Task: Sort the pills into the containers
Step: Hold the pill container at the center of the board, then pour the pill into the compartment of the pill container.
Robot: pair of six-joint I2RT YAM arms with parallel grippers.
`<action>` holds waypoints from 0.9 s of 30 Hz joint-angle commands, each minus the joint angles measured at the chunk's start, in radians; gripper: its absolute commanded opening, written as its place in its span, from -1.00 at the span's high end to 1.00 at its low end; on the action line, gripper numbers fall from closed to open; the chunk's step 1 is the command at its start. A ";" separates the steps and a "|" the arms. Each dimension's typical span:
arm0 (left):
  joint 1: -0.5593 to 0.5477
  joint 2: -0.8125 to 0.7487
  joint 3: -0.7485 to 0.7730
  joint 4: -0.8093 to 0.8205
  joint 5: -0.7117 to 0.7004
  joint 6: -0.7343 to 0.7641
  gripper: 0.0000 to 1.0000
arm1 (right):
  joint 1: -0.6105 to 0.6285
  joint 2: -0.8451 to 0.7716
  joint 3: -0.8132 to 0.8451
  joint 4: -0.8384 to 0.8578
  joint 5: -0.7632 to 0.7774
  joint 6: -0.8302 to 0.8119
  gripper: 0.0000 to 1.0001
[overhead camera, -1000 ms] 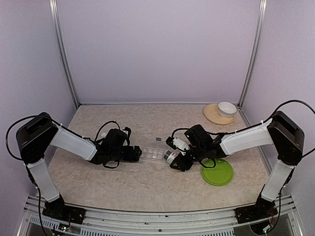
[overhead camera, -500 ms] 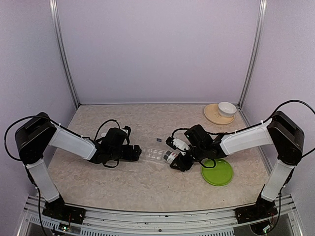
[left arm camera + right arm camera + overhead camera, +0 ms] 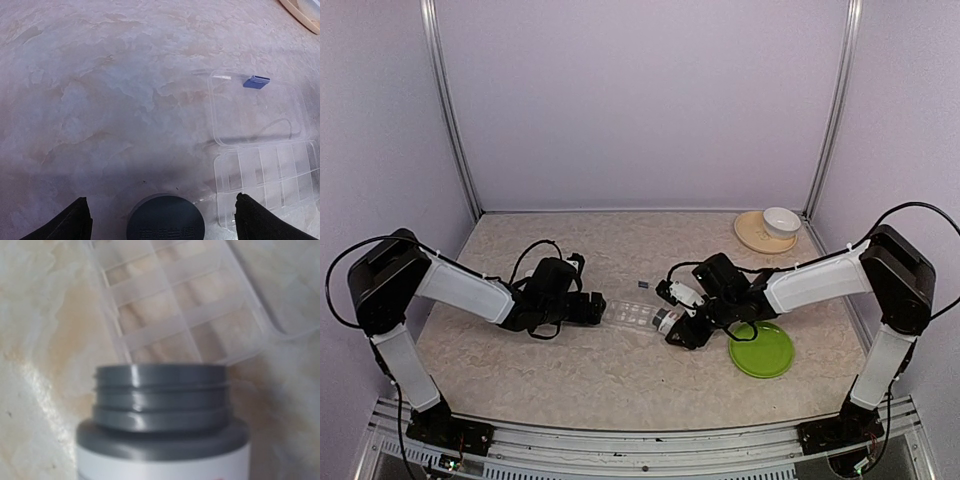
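While the clear pill box point(image 3: 632, 316) lies open in the middle of the table point(image 3: 570, 250), there is a claw at each end of it. The left claw point(image 3: 600, 309) is just to the left of the box, down low near the table top. Its two black fingers point(image 3: 75, 222) are spread very wide, and they hold nothing. A dark round cap point(image 3: 165, 220) sits between the fingers, but neither finger touches it.

The right claw point(image 3: 672, 322) is just to the right of the box. It is closed about halfway and grips a white bottle point(image 3: 162, 450). The bottle has a grey screw neck, and its open mouth points at the box's little compartments point(image 3: 175, 310), very near the right end of the box.

The lid point(image 3: 255, 107) of the box is folded back flat on the far side of the compartments. It has a small blue clasp point(image 3: 256, 81) on its far edge.

A green plate point(image 3: 761, 350) lies to the right of the box, past the right claw. A white bowl point(image 3: 781, 220) sits on a tan plate point(image 3: 752, 238), well apart from the box, behind it and to the right.
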 commanded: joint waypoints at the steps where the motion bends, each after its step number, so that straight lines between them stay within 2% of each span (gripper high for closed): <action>1: 0.005 0.026 0.029 -0.019 -0.021 0.017 -0.94 | -0.009 0.006 0.039 -0.017 -0.008 -0.014 0.59; 27: 0.004 0.039 0.028 -0.013 0.005 0.013 -0.94 | -0.008 0.030 0.093 -0.115 -0.006 -0.030 0.59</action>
